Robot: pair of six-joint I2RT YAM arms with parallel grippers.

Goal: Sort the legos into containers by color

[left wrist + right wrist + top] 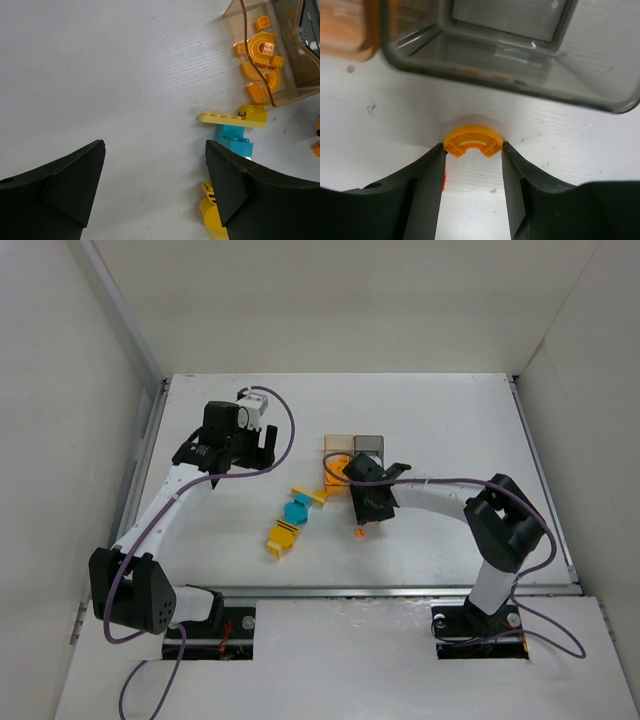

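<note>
I see open bench [450,410] across the top view's upper right; the joined boxes [340,445] and scattered legos [283,537] crowd the centre

Right hand [363,522] sits over an orange lego [360,533] near the containers [367,444].

counter [380,130] is showing matt white, finely scuffed | amber container [230,22] and grey container [470,70] are gleaming — translucent glossy plastic | orange arch lego [472,140] is shining as smooth plastic | right tool [473,152] is looking matt black
</note>
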